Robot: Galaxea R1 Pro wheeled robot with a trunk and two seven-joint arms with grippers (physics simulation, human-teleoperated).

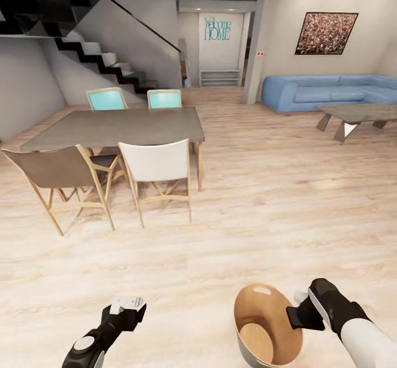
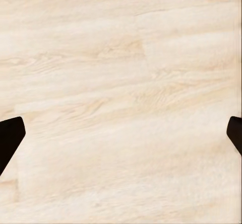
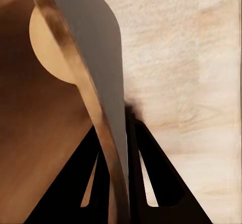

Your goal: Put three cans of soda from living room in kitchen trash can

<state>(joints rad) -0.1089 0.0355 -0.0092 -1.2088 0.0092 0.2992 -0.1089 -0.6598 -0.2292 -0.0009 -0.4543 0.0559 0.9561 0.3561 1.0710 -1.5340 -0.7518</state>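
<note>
Trash can (image 1: 268, 324): round tapered bucket, grey outside, wood-brown inside, oval handle slot near the far rim; carried above the wooden floor (image 1: 264, 213), nearer the camera than the dining table (image 1: 118, 127) and off to its right. Inside holds nothing visible.

Right gripper (image 1: 294, 314): clenched on the trash can's rim, one finger inside the wall and one outside (the right wrist view shows the thin wall (image 3: 108, 108) pinched between both dark fingers (image 3: 151, 173)).

Left gripper (image 1: 128, 305): released, fingers spread wide apart, holding nothing; below it, bare floor planks (image 2: 121, 103).

Dining table: grey top, wooden legs; two teal chairs (image 1: 106, 99) behind it, one brown chair (image 1: 58, 172) and one white chair (image 1: 157, 164) in front.

Blue corner sofa (image 1: 325, 92): far right of the dining table, against the wall, with a low grey table (image 1: 355, 115) before it.

Staircase (image 1: 82, 31): dark, rising behind the dining table.
</note>
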